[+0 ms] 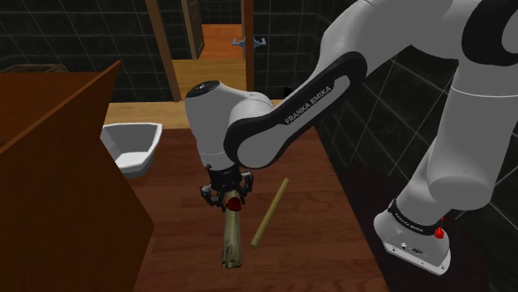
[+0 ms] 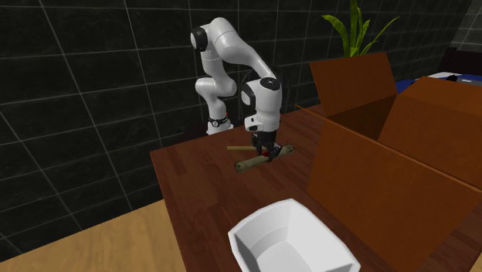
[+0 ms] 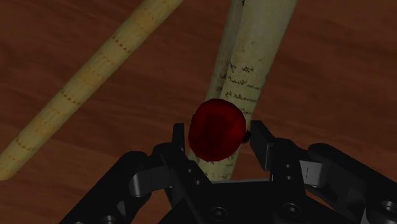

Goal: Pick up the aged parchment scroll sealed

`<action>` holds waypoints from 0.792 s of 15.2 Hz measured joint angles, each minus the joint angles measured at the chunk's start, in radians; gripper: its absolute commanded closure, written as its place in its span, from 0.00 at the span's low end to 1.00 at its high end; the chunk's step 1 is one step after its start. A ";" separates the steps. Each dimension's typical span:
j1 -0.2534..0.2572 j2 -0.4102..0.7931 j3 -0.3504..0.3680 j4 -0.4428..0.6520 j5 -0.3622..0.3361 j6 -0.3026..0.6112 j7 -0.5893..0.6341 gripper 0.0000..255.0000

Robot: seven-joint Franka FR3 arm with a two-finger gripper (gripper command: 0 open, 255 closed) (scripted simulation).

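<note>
The parchment scroll is a pale rolled sheet with dark writing and a round red wax seal. It lies on the dark wooden table. My black gripper points down over its sealed middle. One finger stands at each side of the scroll at the seal, with gaps between, so the gripper is still open around it. I cannot tell whether the scroll is off the table.
A thinner tan rolled stick lies close beside the scroll. A white basin and a large brown open box stand on the table. Dark tiled walls surround it, with a plant behind the box.
</note>
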 measured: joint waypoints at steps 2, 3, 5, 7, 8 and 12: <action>-0.004 -0.017 0.004 0.007 0.012 -0.021 -0.007 1.00; -0.007 -0.024 0.005 0.013 0.017 -0.033 -0.011 1.00; -0.010 -0.038 0.009 0.028 0.027 -0.059 -0.017 1.00; -0.013 -0.054 0.012 0.037 0.038 -0.081 -0.022 1.00; -0.015 -0.059 0.013 0.045 0.042 -0.093 -0.025 1.00; -0.022 -0.091 0.017 0.067 0.063 -0.141 -0.037 1.00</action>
